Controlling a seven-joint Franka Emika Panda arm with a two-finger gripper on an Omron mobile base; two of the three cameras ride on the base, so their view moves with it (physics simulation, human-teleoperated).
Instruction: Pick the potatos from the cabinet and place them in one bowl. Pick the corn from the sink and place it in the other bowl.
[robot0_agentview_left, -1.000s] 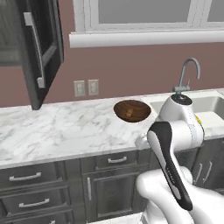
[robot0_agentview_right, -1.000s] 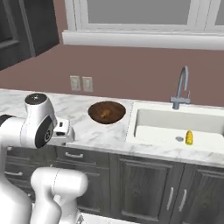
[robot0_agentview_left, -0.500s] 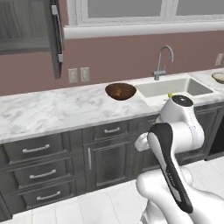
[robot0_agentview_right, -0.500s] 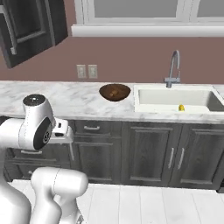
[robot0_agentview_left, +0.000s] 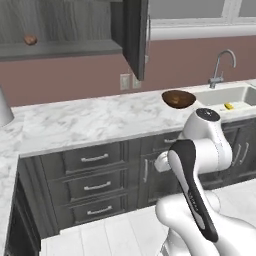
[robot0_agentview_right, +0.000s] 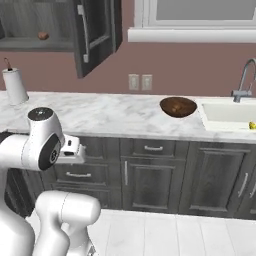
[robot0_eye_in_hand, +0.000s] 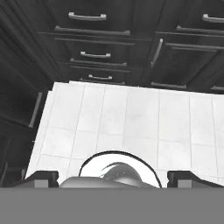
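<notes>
Claw (robot0_eye_in_hand: 112, 177): dark two-finger type, fingers spread wide, nothing held, pointed down at the white tiled floor (robot0_eye_in_hand: 127, 118) in a tucked travel posture.

Small reddish-brown potato (robot0_agentview_left: 30, 39): seen on the grey shelf of the dark wood-grain wall cabinet (robot0_agentview_left: 65, 47), door open for access.

Dark brown wooden bowl (robot0_agentview_left: 178, 98): set on the marble bench (robot0_agentview_left: 95, 120) beside the white recessed sink (robot0_agentview_left: 235, 97), where the yellow corn cob (robot0_agentview_left: 229, 106) lies.

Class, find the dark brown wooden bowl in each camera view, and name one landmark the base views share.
Left base view: dark brown bowl on the counter, upper right, beside the sink.
Right base view: right of centre, left of the sink.
Hand view: not in it.
Shared landmark: wall outlet.
</notes>
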